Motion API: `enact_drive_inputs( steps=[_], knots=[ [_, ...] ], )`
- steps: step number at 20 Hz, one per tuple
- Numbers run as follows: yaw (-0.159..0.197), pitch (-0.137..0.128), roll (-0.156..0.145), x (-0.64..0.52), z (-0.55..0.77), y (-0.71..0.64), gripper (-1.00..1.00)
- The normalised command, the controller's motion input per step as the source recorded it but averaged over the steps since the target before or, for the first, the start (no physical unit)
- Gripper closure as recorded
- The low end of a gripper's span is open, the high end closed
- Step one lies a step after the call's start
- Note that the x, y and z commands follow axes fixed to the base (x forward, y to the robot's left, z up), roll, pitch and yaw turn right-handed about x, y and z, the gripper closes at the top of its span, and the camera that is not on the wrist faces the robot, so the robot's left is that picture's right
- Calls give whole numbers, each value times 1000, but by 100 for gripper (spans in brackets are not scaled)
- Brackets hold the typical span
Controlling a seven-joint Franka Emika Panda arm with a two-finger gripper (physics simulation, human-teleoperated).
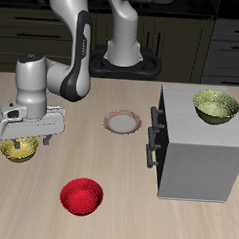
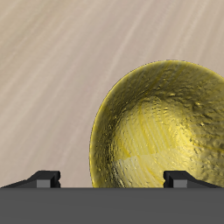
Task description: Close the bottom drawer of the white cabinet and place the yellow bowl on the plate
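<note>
The yellow bowl point(image 1: 19, 151) point(image 2: 162, 131) sits on the table, its ribbed shiny inside filling the lower right of the wrist view. My gripper point(image 1: 25, 138) point(image 2: 112, 179) hangs open just above it. One fingertip point(image 2: 179, 178) is over the bowl's inside and the other point(image 2: 44, 178) is over the table outside the rim. The plate point(image 1: 122, 122) lies bare between the bowl and the white cabinet point(image 1: 200, 151). The bottom drawer point(image 1: 156, 159) shows its dark bar handle, and its front looks level with the drawer above.
A larger olive-green bowl point(image 1: 216, 105) stands on top of the cabinet. A red bowl point(image 1: 82, 196) sits near the table's front edge. The robot's base point(image 1: 126, 52) is at the back.
</note>
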Motion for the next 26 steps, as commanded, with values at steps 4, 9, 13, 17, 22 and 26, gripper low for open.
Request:
enact_drive_inputs(
  steps=[4,9,13,17,22,26],
  knots=[
    [11,-8,-4,-60,0,3,100],
    [2,-2,2,-33,19,-17,100],
    [-3,13,-15,-147,-45,-90,100],
    [-15,27,-24,-118,-27,-34,100],
    [-43,22,21,-129,129,21,100],
    [-24,-37,10,-146,335,28,100]
  ],
)
